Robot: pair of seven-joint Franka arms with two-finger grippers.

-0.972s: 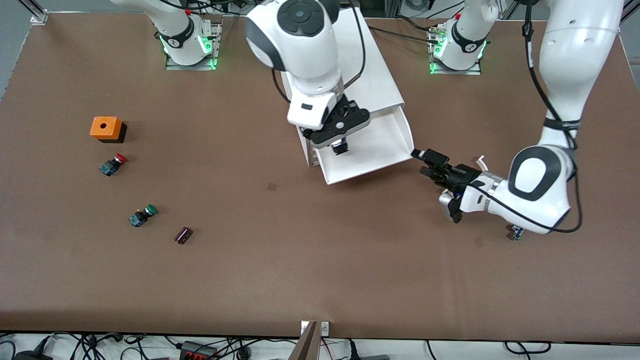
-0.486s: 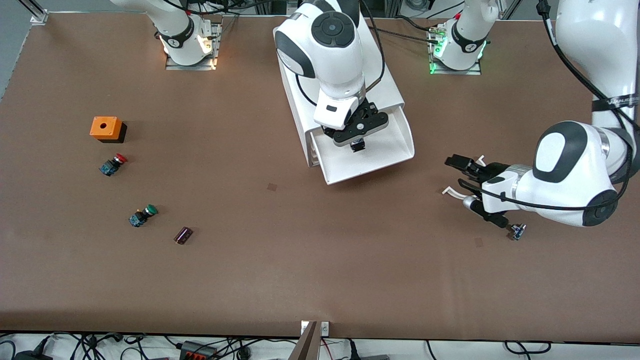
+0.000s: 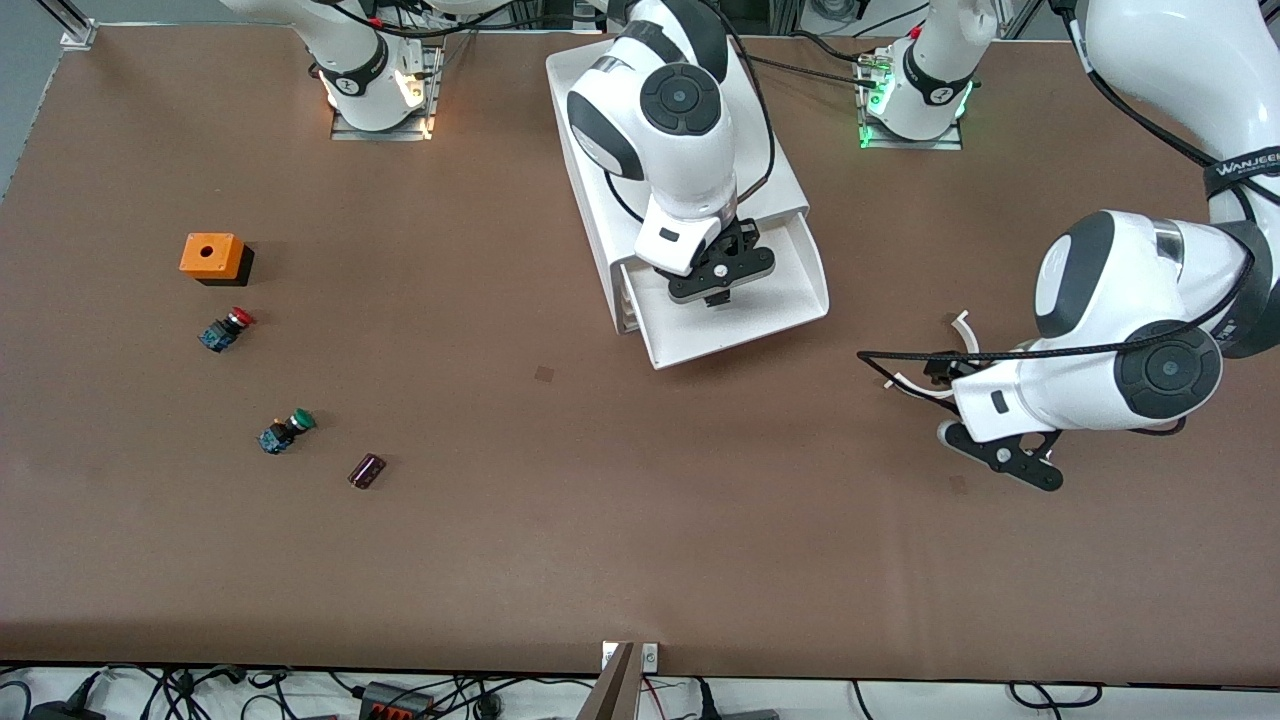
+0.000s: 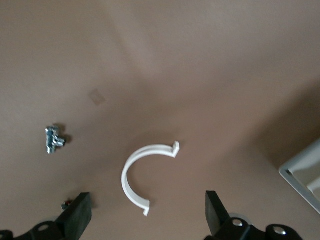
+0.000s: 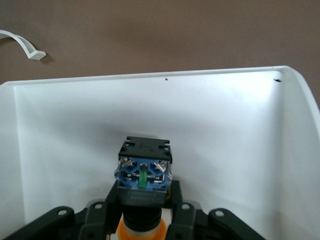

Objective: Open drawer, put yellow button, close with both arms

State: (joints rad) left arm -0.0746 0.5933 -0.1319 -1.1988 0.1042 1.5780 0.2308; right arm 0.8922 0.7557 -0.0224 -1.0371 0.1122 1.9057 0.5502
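Three buttons [image 3: 226, 329], one clip [image 4: 142, 177], one drawer [image 3: 790, 300].

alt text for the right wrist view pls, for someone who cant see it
The right gripper holds the yellow button over the open white drawer, its blue-and-black body pointing away from the camera and its yellow-orange cap down between the fingers. Past the drawer's rim lies brown table, with the end of a white curved clip at one corner.
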